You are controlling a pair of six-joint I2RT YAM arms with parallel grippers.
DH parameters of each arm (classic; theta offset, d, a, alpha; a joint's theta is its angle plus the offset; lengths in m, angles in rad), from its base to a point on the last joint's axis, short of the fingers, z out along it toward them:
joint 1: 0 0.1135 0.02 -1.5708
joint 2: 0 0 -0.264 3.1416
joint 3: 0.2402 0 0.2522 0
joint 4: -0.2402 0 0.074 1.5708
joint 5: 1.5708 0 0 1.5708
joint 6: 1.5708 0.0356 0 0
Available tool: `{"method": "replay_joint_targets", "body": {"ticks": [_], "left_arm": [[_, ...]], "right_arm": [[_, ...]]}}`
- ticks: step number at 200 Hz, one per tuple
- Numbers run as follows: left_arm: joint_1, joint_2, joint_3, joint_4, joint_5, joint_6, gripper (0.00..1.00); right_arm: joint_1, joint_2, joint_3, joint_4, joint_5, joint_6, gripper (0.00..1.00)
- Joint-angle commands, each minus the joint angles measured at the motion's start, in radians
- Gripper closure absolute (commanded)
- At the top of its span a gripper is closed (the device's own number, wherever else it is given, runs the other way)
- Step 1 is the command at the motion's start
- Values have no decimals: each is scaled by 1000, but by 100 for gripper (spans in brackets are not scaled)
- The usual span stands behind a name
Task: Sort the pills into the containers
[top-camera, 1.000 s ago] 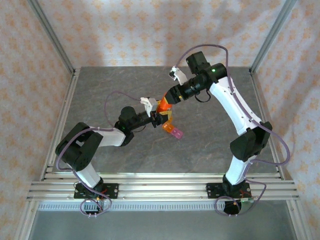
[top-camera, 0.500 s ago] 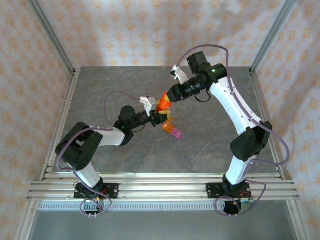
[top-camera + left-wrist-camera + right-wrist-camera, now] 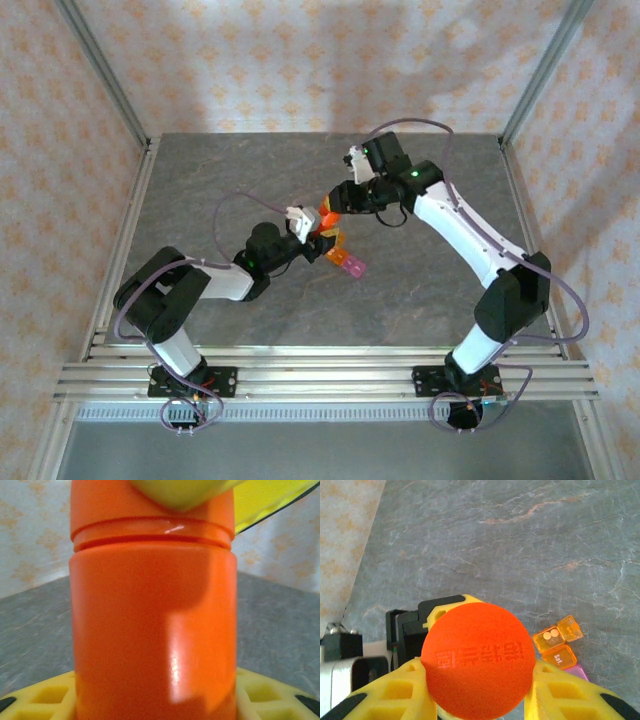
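An orange-red bottle (image 3: 325,218) is held in the air over mid-table, and my left gripper (image 3: 316,238) is shut on its body (image 3: 152,620) from the side. My right gripper (image 3: 333,204) comes from above and is shut on the bottle's round cap (image 3: 479,660), with a yellow finger (image 3: 395,692) on each side. The containers lie just right of the bottle: a tiny orange compartment (image 3: 551,639) with its lid open and two pale pills (image 3: 550,635) inside, a closed orange one marked "Sat." (image 3: 559,656), and a pink-magenta one (image 3: 353,267) beside them.
The grey stone-patterned table (image 3: 220,190) is ringed by aluminium rails (image 3: 320,365) and patterned walls. Both arms meet over the middle, and a purple cable (image 3: 230,200) loops above the left arm.
My right gripper has closed onto the bottle's cap, and its wrist has swung in towards the bottle. The left gripper has kept its hold on the bottle and moved lower.
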Motion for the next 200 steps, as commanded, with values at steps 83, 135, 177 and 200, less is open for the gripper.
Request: {"method": "replay_joint_targets", "body": {"ticks": [83, 135, 177, 200], "left_arm": [[-57, -50, 33, 151, -115, 110, 100], [-54, -30, 28, 153, -123, 105, 100], [-20, -23, 25, 154, -56, 71, 100], [4, -25, 29, 152, 29, 33, 100]], "right_arm": [[57, 11, -61, 81, 45, 187, 62], [13, 24, 33, 36, 11, 188, 46], [-25, 12, 150, -48, -19, 130, 22], [-49, 15, 198, -101, -3, 81, 20]]}}
